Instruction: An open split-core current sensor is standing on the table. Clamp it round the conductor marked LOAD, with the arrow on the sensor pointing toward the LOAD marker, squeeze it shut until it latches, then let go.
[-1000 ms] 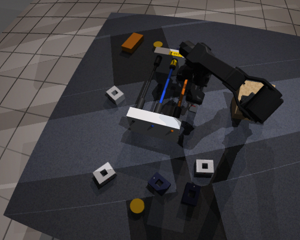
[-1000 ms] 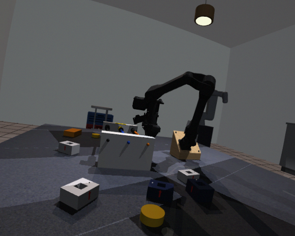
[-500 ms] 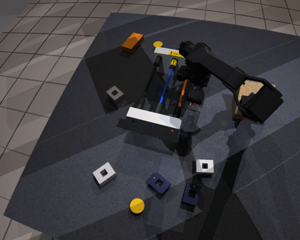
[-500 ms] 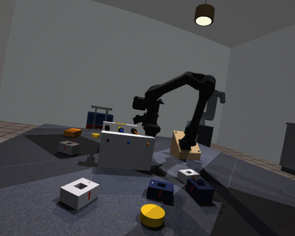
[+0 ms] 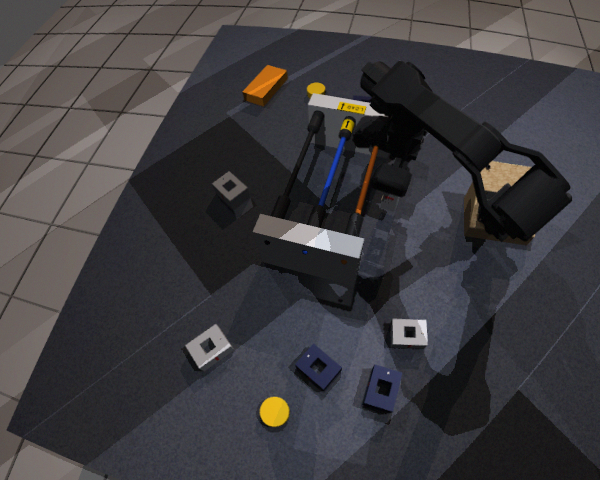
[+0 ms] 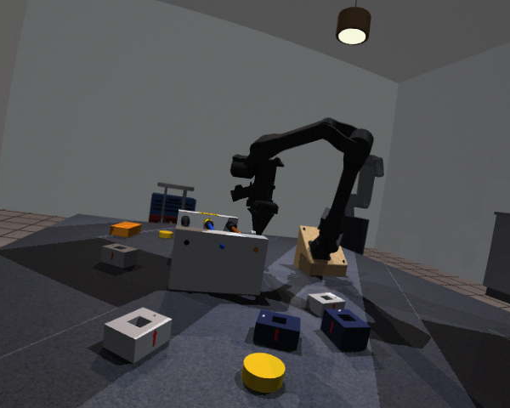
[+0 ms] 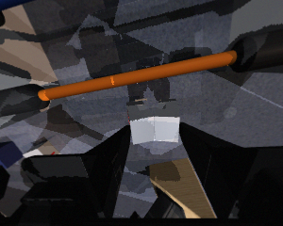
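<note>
From where I'm standing, the black gripper (image 5: 388,173) (image 6: 258,231) (image 7: 154,127) is low at the right side of the cable stand, upper right of centre in the top view. Its fingers are clamped on a small white block (image 7: 155,129), which I take to be the current sensor; in the wrist view it sits in the middle, between the fingertips. I cannot tell whether its halves are open or closed.

The orange cable (image 5: 367,178) (image 7: 132,77) crosses the wrist view just above the block, and the block isn't round it. The blue cable (image 5: 333,167), the one with the yellow arrow band (image 5: 347,125), runs between the orange and the black cable (image 5: 298,165), so the sensor isn't on it either. The yellow LOAD label (image 5: 352,107) is on top of the far panel, near the top of the overhead picture.

Two navy blocks with square holes lie lower down, right of the bottom middle, with a yellow disc (image 5: 274,411) (image 6: 263,372) near them. An orange box (image 5: 265,84) (image 6: 126,229) lies upper left.
</note>
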Available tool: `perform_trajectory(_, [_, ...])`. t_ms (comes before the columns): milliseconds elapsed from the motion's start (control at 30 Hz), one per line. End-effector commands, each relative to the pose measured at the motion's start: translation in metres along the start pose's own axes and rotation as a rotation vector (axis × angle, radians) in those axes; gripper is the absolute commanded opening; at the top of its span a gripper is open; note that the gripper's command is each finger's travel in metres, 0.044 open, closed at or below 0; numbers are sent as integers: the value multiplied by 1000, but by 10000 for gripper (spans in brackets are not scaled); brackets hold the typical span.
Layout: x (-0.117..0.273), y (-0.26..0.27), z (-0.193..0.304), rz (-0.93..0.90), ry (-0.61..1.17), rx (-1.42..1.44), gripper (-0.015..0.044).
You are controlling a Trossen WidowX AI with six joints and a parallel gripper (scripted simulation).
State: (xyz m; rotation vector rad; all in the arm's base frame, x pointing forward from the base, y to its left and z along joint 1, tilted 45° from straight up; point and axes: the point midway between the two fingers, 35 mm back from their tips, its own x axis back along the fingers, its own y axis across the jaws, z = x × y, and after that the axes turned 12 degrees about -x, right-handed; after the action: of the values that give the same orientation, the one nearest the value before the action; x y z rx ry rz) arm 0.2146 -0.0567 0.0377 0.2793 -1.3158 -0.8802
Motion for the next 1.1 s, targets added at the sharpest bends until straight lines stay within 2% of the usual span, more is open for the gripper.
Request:
perform_trajectory(0, [24, -1, -2, 5, -8, 5, 0])
perform_trajectory(267, [64, -1, 4, 1, -5, 2, 0])
perform_trajectory(500, [68, -1, 4, -2, -10, -32, 0])
perform_trajectory(1067, [76, -1, 4, -67, -93, -609, 0])
